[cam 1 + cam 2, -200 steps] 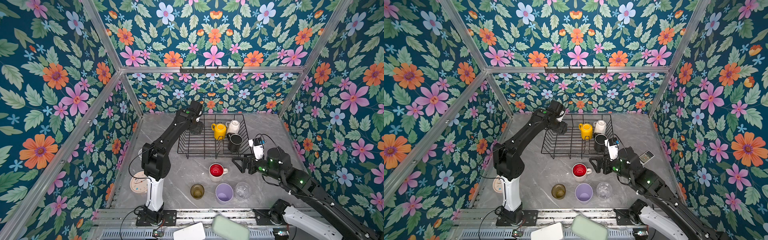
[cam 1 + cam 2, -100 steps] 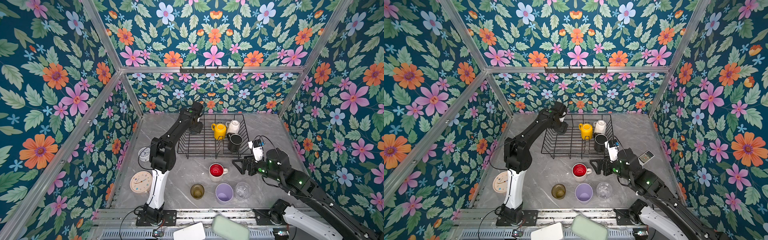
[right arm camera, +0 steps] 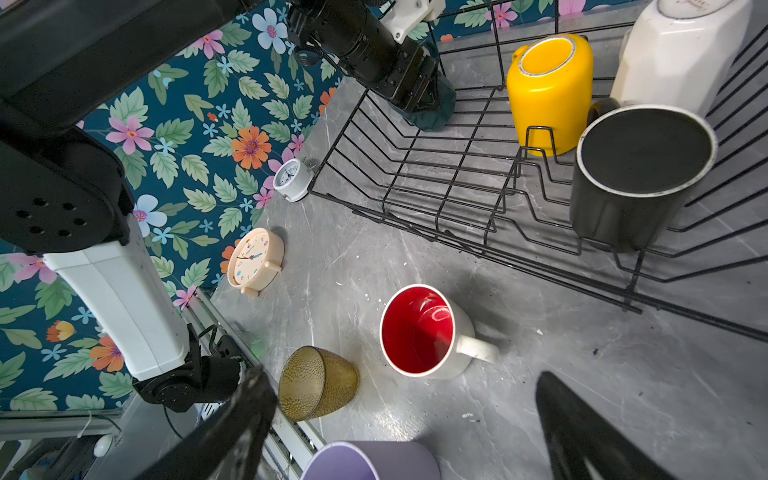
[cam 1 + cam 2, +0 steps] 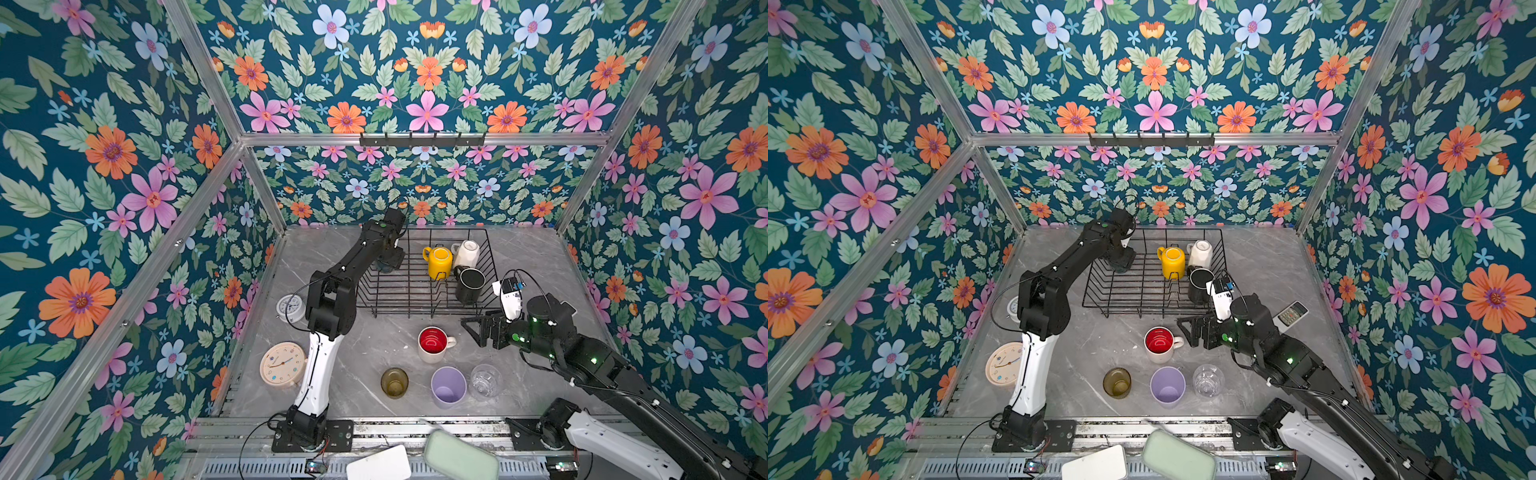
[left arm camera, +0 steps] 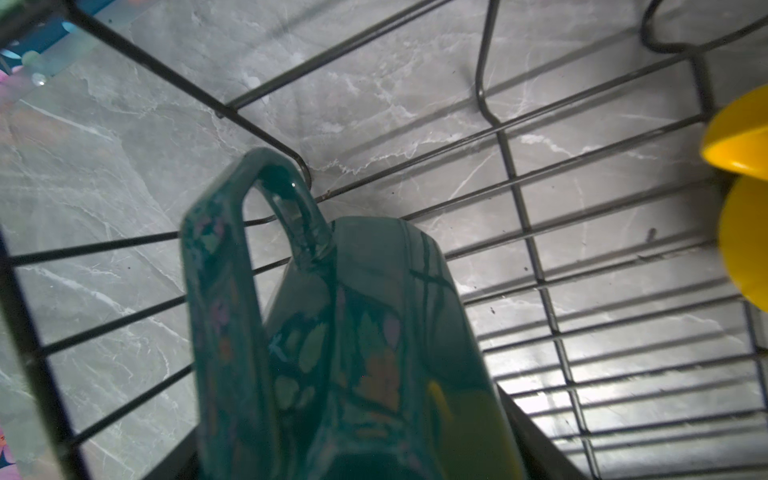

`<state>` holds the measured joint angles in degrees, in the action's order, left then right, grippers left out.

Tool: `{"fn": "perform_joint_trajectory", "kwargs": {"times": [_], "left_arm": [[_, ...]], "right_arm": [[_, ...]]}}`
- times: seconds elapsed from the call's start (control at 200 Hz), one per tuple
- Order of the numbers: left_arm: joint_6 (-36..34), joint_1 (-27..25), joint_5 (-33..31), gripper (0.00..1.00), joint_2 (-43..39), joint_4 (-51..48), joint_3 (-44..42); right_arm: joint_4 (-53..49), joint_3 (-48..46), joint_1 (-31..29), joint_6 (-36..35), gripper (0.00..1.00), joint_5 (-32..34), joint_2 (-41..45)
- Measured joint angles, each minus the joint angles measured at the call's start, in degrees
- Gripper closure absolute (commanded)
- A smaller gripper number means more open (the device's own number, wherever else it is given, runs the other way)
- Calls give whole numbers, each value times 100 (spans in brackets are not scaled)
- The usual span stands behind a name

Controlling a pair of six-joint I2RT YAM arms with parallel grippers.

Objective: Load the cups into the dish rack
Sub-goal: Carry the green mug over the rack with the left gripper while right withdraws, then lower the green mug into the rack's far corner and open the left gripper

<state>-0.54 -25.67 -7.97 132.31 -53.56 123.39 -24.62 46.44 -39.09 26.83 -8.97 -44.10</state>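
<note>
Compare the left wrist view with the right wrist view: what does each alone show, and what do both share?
Only left wrist: the handle of the teal mug, close up. Only right wrist: black mug, white mug, red-inside mug, olive glass, lilac tumbler, cream clock, white clock. Both: the dish rack, the yellow mug and the teal mug.

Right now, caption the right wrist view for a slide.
Left gripper holds teal ceramic mug in black wire dish rack with yellow mug, black mug, white mug; red-lined white mug stands outside.
</note>
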Motion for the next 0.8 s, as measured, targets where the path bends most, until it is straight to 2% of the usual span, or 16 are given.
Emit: {"fn": "perform_joint_trajectory", "kwargs": {"times": [0.075,0.15,0.255,0.365,0.535,0.61,0.75,0.8], "left_arm": [[0,24,7,90,44,-13,33],[2,39,-9,79,57,4,46],[17,42,-15,51,59,2,48],[17,42,-15,35,59,2,48],[15,42,-17,22,57,2,46],[4,42,-20,9,48,17,22],[-4,44,-66,6,-22,92,-61],[-4,44,-76,3,-50,118,-81]], "right_arm": [[28,0,0,2,3,-4,-13],[44,0,0,2,3,-7,-20],[44,0,0,2,3,-9,-46],[46,0,0,4,3,-11,-59],[46,0,0,7,3,-17,-68],[46,0,0,9,3,-33,-63],[46,0,0,24,3,-50,-39],[46,0,0,24,3,-50,-33]]}}
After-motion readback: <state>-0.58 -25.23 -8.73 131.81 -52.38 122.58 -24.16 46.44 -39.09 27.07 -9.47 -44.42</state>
